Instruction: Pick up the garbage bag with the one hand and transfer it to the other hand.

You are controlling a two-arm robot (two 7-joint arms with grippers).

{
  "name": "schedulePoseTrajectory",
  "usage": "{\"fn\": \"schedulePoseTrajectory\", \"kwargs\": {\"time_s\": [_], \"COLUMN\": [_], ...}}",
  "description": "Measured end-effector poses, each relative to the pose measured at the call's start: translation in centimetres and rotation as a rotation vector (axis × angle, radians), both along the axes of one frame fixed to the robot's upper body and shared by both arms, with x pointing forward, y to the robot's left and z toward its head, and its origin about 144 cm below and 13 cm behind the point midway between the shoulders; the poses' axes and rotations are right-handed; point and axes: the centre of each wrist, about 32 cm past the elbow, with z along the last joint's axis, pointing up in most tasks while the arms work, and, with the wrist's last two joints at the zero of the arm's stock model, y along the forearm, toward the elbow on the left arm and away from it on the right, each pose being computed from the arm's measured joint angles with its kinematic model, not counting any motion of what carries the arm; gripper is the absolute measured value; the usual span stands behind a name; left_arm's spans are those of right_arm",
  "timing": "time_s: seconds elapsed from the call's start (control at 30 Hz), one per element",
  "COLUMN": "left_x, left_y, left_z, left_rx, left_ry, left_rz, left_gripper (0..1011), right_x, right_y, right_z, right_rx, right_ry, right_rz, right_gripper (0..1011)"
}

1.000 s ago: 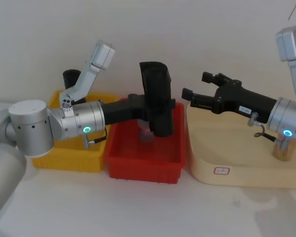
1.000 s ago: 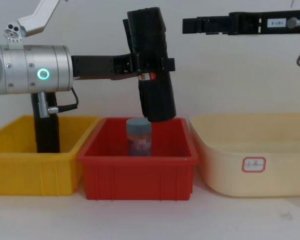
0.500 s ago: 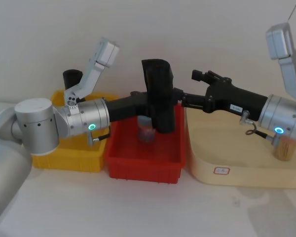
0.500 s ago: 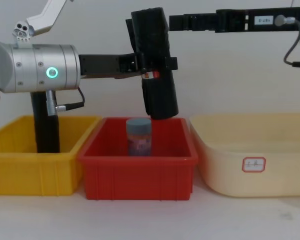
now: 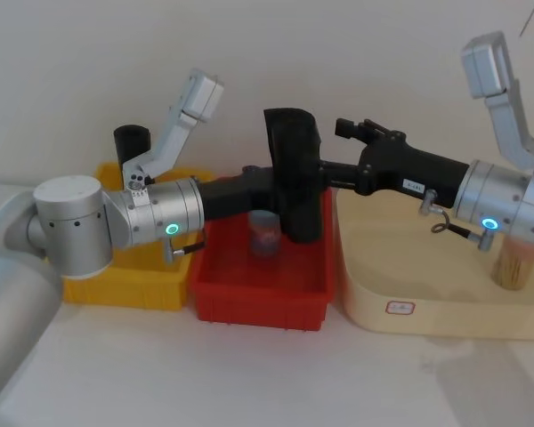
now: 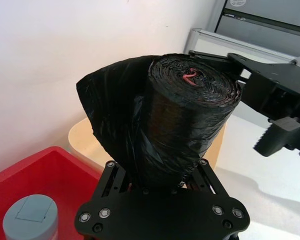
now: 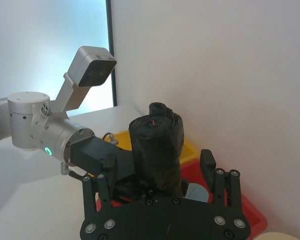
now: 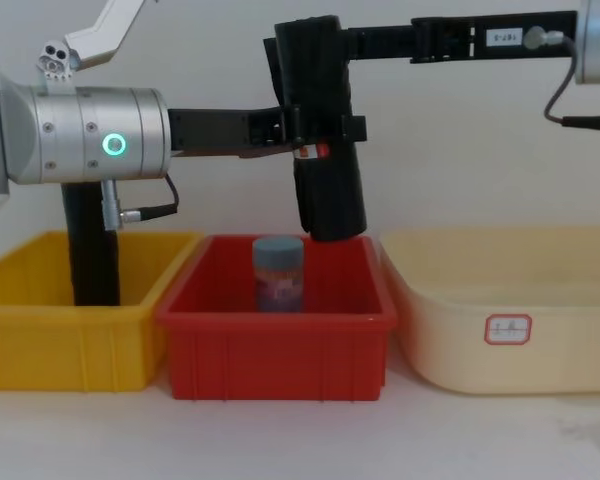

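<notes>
the garbage bag (image 5: 294, 178) was held nearly upright above the red bin (image 5: 258, 294), pinched at mid-length by the left claw (image 8: 320, 128). the right claw (image 7: 160, 185) was spread around its upper part, not yet closed. the pickup was judged done and the handover unfinished.

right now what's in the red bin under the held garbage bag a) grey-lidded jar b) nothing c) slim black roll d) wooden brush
a: the grey-lidded jar stands in the red bin, below the garbage bag held by the left gripper, the right gripper open around its top.
</notes>
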Motion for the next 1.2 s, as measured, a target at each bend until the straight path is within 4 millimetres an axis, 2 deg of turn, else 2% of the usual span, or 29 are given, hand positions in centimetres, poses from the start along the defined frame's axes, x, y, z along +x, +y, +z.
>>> {"fn": "schedulePoseTrajectory", "kwargs": {"time_s": [1.2], "left_x": [-0.7], "left_y": [0.3], "left_z": [0.0], "left_rx": [0.013], "left_ry": [-0.018], "left_rz": [0.026], "left_gripper": [410], "right_x": [1.8], "right_y": [3.0], "right_z": [0.8], "right_rx": [-0.085], "right_ry": [-0.024], "right_rz": [0.006], "right_gripper": [1000]}}
